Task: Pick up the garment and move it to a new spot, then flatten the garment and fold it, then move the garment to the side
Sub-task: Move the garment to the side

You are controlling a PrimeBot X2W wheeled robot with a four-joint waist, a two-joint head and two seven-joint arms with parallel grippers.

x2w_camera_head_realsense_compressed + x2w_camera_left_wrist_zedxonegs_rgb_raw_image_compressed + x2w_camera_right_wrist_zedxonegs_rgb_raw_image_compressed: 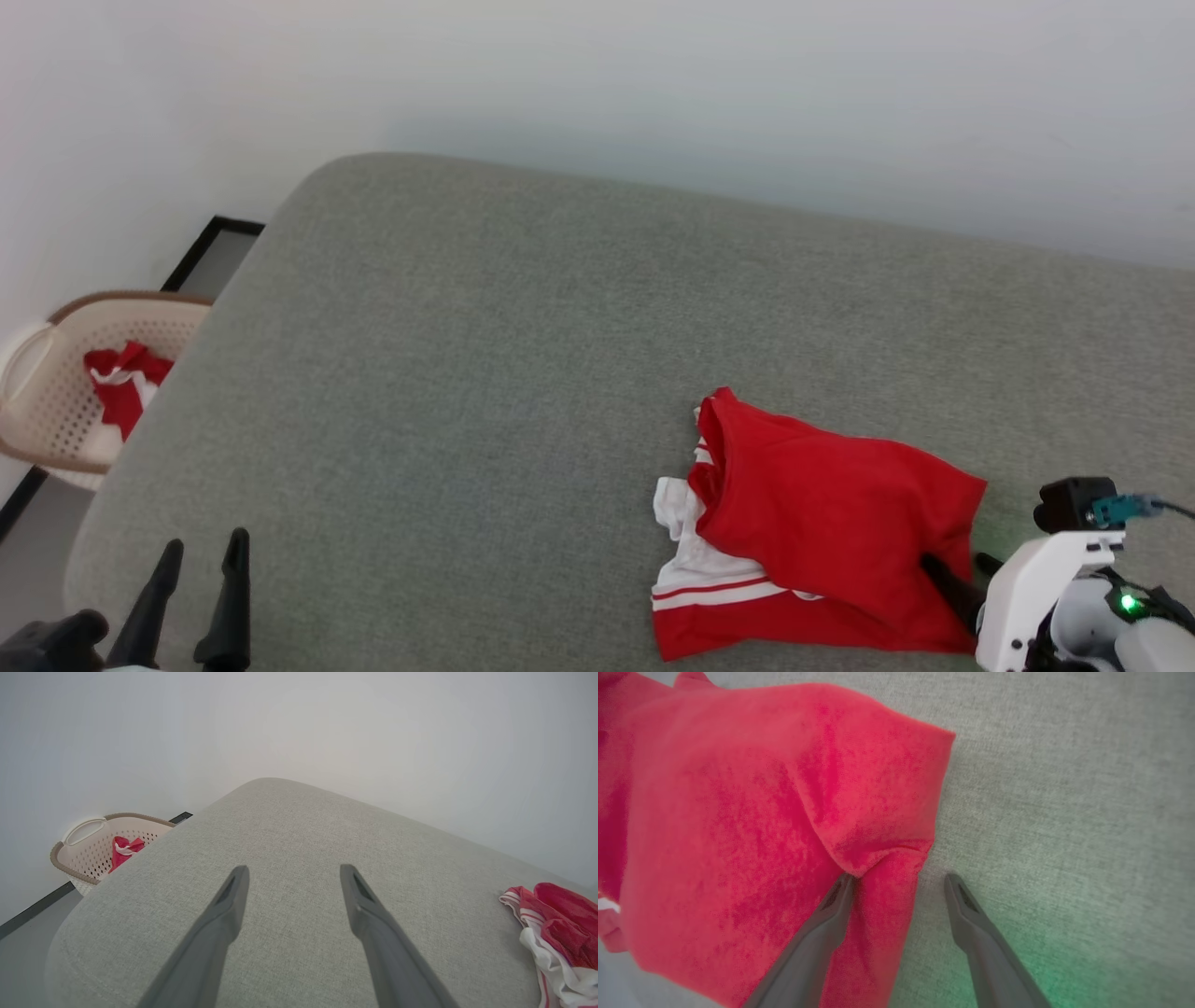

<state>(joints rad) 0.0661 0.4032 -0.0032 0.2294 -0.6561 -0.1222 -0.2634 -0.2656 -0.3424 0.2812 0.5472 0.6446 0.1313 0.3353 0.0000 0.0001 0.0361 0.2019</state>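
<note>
Presently I note right gripper [899, 879] parted, straddling the garment [738, 812] edge, one finger touching; left gripper [294, 872] parted, well apart.

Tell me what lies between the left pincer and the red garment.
Bare grey cushion. The head view shows nothing lying between the left pincer and the garment.
</note>
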